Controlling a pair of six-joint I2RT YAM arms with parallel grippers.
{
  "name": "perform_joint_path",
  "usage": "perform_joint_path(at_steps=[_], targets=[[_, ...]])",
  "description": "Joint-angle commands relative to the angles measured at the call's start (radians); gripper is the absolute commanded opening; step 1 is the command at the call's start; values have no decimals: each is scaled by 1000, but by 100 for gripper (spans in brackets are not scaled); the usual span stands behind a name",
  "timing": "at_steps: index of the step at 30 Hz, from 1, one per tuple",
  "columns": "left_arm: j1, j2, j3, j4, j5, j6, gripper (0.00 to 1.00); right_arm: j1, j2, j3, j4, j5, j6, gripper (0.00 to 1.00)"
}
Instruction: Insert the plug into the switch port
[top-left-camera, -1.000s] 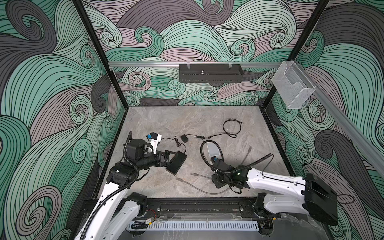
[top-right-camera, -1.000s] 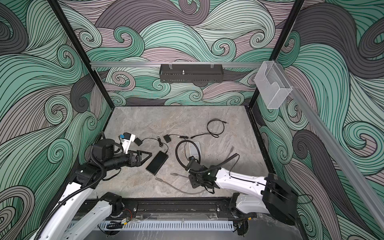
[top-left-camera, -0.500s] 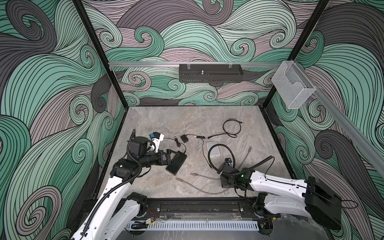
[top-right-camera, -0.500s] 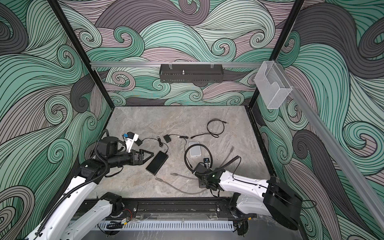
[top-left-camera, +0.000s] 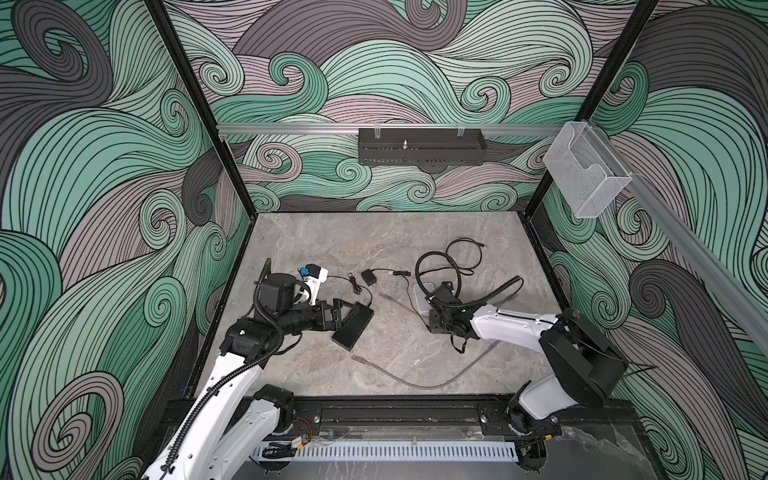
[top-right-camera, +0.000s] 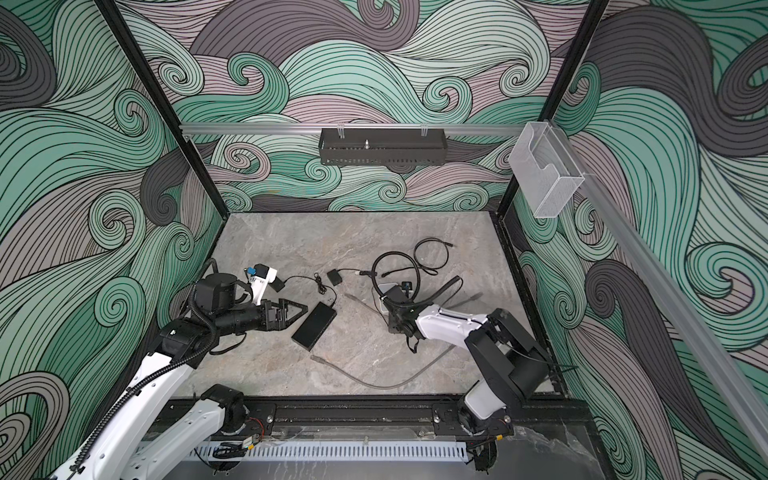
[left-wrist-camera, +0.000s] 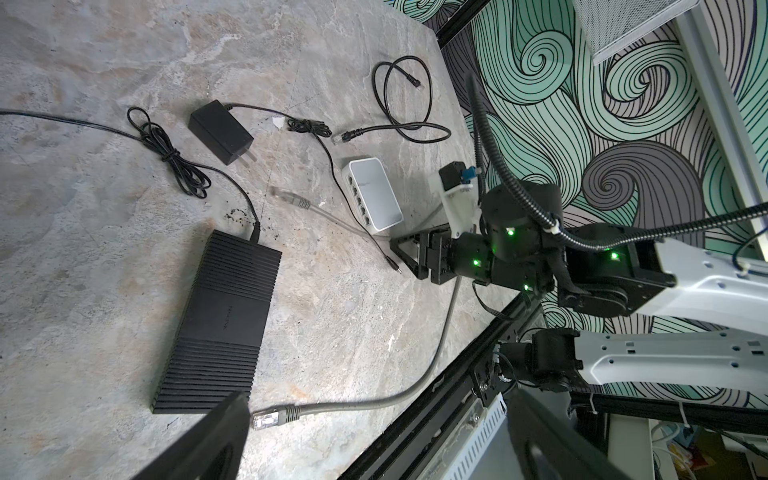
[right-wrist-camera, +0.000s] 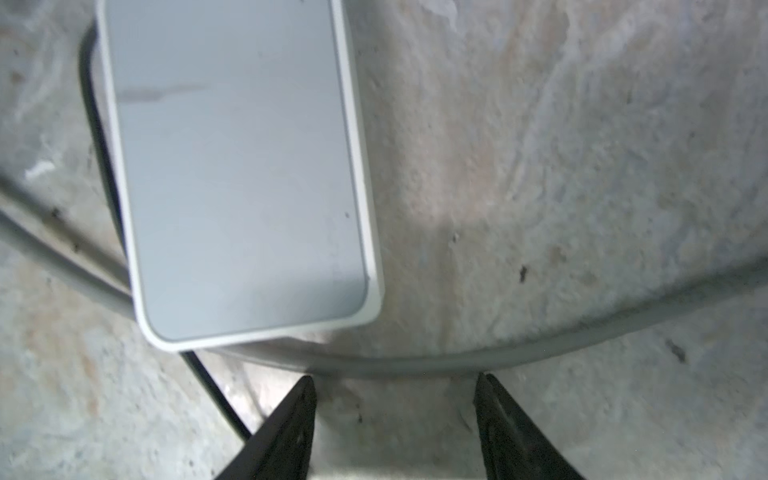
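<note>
Listing the task's items as I saw them from the desk. Item one: white switch (left-wrist-camera: 374, 193), small, lying flat just to the 3 o'clock side of the middle of the table (top-left-camera: 374, 241), its port row (left-wrist-camera: 360, 201) facing 9 o'clock. Item two: grey patch cable (top-left-camera: 415, 385), a clear plug at either end. The far plug (left-wrist-camera: 291, 199) lay loose just at 9 o'clock of the ports, not inserted, and the near plug (left-wrist-camera: 266, 419) lay toward 7 o'clock of the switch, near a corner of a black box (top-left-camera: 353, 326). Right gripper (right-wrist-camera: 395, 384): jaws parted and empty, low over the table at the switch's 6 o'clock end, the cable running just past the tips. Left gripper (top-right-camera: 301, 311): spread to its widest, empty, just at 9 o'clock of the black box. Handling, by my reckoning: plug light, hard, slick and small, its latch tab easily snapped; cable springy enough to swing the plug off line; switch light and likely to skid on the stone when pushed. I judged the best hold to be the boot just behind the far plug, on its flat sides with the latch left free, and the switch braced from its 3 o'clock side.
</note>
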Motion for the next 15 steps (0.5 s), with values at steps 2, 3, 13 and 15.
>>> perform_joint_path(at_steps=[2,3,13,15], targets=[[3,-20,19,-5,-3,14,99,1,49,-71,-68,-105,-37,61],[4,-20,18,-5,-4,14,99,5,20,-97,-62,-118,-37,61],[6,-30,19,-4,-22,15,99,150,-553,-244,-214,-205,-148,61],[12,-33,21,-6,-25,15,99,197,-631,-239,-185,-315,-202,60]])
